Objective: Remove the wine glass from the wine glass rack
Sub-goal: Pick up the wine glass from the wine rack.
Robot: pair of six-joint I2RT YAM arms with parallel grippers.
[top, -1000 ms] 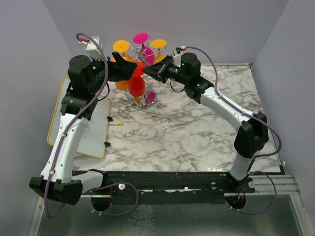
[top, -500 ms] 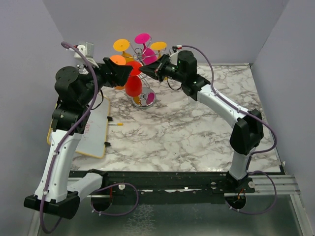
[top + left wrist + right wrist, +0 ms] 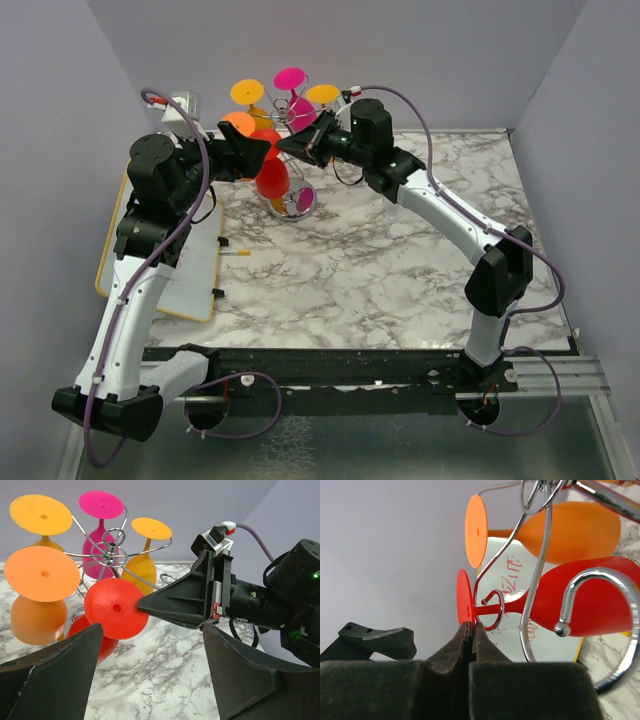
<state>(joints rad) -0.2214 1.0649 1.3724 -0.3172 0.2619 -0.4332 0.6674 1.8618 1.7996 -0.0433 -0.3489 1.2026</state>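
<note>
zero glasses off: red wine glass [image 3: 116, 608] hangs on the rack [image 3: 108, 554]; left gripper [image 3: 152, 635] spread empty, right gripper [image 3: 471, 626] closed.

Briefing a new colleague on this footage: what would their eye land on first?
The bright glasses hanging upside down from the chrome wine glass rack at the table's far edge. Next, the shut right hand pointing at the foot of the red wine glass, with the open left hand close on its other side.
</note>
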